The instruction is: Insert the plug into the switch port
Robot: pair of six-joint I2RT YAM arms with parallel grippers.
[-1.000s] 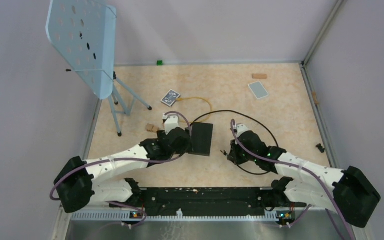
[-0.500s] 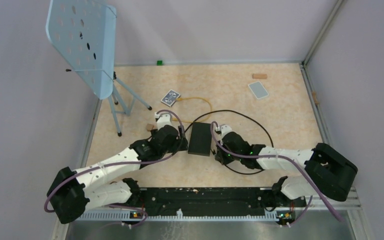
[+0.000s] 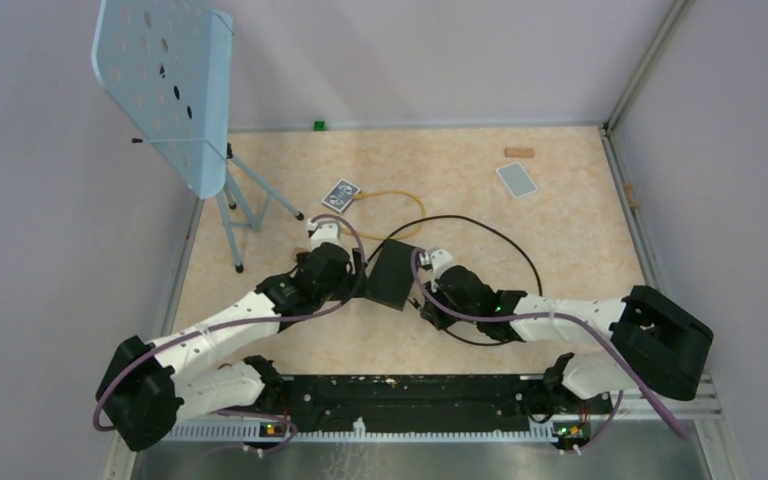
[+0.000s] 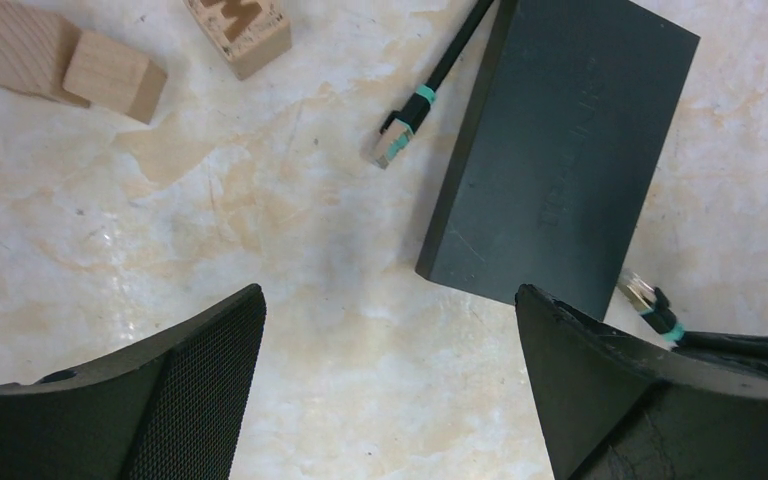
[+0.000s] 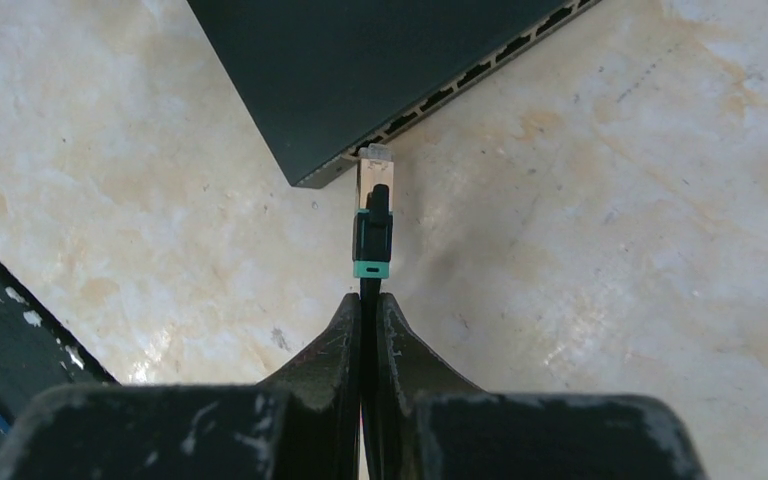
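Observation:
The flat matte-black box (image 3: pixel 392 277) lies mid-table; it also shows in the left wrist view (image 4: pixel 560 160). Its row of switch ports (image 5: pixel 460 85) runs along the narrow edge facing my right gripper. My right gripper (image 5: pixel 369 300) (image 3: pixel 428 290) is shut on the black cable just behind the plug (image 5: pixel 374 215), which has a teal band. The plug's clear tip touches the port edge near the box's corner; I cannot tell if it is inside. My left gripper (image 4: pixel 388 295) (image 3: pixel 355 280) is open and empty, just left of the box. A second plug (image 4: pixel 397 135) lies loose beside the box.
Three wooden blocks (image 4: pixel 115 75) lie left of the box. A dark playing card (image 3: pixel 341 195), a yellow cable (image 3: pixel 400 200) and a pale grey-blue card (image 3: pixel 517 179) lie farther back. A blue perforated stand (image 3: pixel 165 90) on tripod legs is at the far left.
My right gripper has moved left with the plug, up to the box's port edge. The box has turned and shifted slightly left. My left gripper has drawn back to the left.

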